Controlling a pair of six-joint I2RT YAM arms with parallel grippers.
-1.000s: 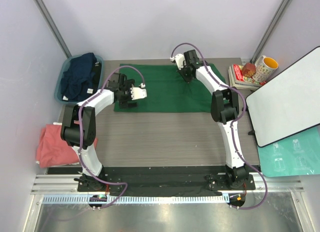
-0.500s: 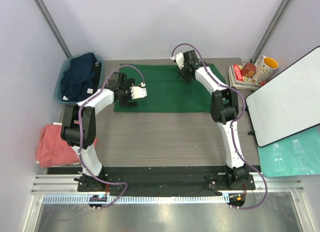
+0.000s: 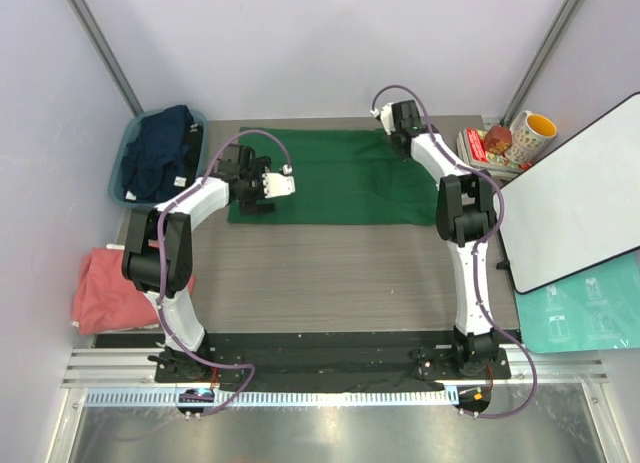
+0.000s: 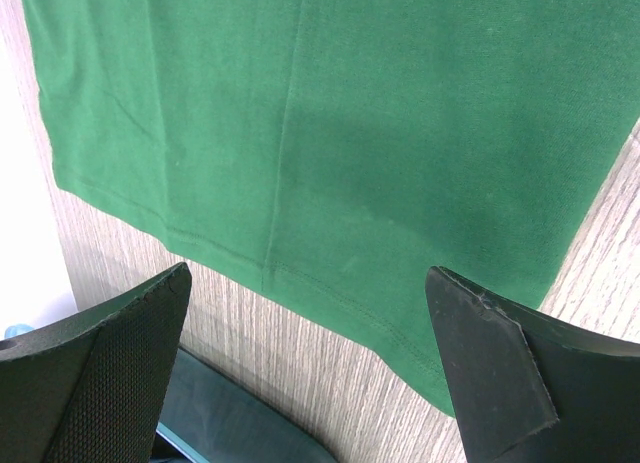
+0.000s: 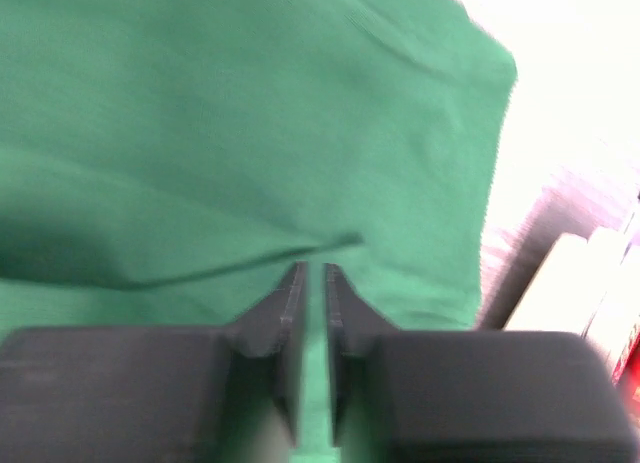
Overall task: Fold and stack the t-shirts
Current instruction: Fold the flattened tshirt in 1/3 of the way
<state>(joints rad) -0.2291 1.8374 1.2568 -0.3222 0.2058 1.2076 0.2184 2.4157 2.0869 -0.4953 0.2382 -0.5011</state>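
The dark green t-shirt (image 3: 340, 183) lies spread flat at the back middle of the table. My left gripper (image 3: 250, 190) is open over its left edge; in the left wrist view (image 4: 308, 273) the fingers straddle the shirt's (image 4: 380, 113) hem without touching it. My right gripper (image 3: 402, 146) is at the shirt's back right corner, jaws closed to a slit, no cloth between them, with a crease running from its tips (image 5: 313, 268). The navy t-shirt (image 3: 160, 153) lies bunched in the teal tub (image 3: 118, 173). The salmon-pink t-shirt (image 3: 105, 288) lies crumpled at the table's left edge.
Books (image 3: 485, 151) and a yellow-and-white mug (image 3: 533, 133) stand at the back right, close to the right gripper; the books also show in the right wrist view (image 5: 590, 293). A whiteboard (image 3: 570, 213) and a teal sheet (image 3: 580, 318) lie on the right.
My right gripper has moved right along the shirt's back edge, from near the middle to the back right corner. The left arm has stayed put.
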